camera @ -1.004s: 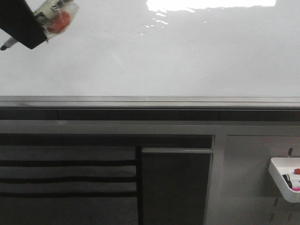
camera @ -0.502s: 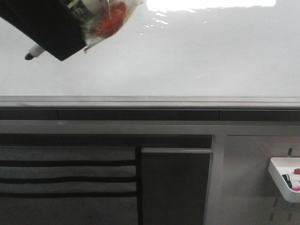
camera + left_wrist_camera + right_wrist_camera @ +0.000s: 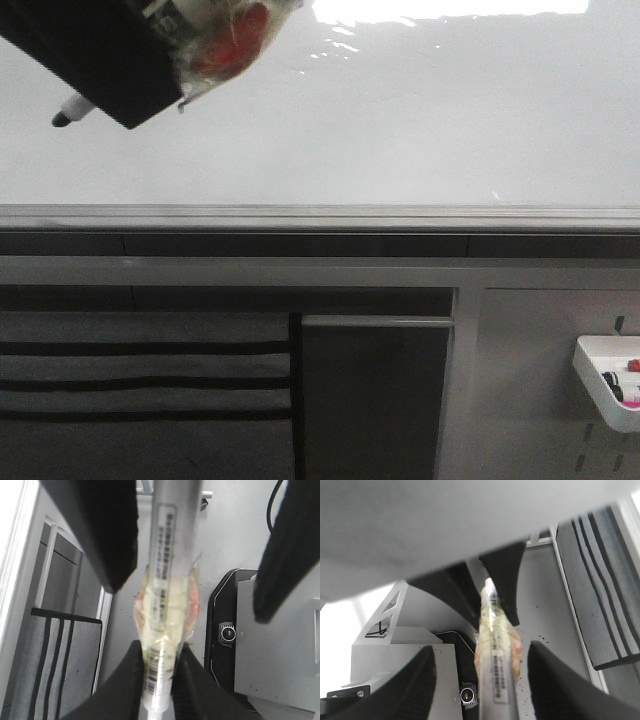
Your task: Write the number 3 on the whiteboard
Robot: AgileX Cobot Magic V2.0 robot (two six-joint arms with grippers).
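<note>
Left pincer (image 3: 159, 680) clamps a marker (image 3: 165, 587); its label print is unreadable.

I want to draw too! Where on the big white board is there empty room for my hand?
Nearly all of the whiteboard is bare, from the glare along its top edge down to the grey rim. Only the upper left corner is crowded: the left hand holds the marker there.

Left gripper (image 3: 159, 677) closed tight on the marker (image 3: 167, 580), its dark fingers (image 3: 127, 680) pinching the lower barrel where clear tape (image 3: 167, 615) is wrapped around it. The grey barrel shows a printed label. A striped grey panel (image 3: 60, 665) sits to one side, a black housing (image 3: 227, 630) to the other.
</note>
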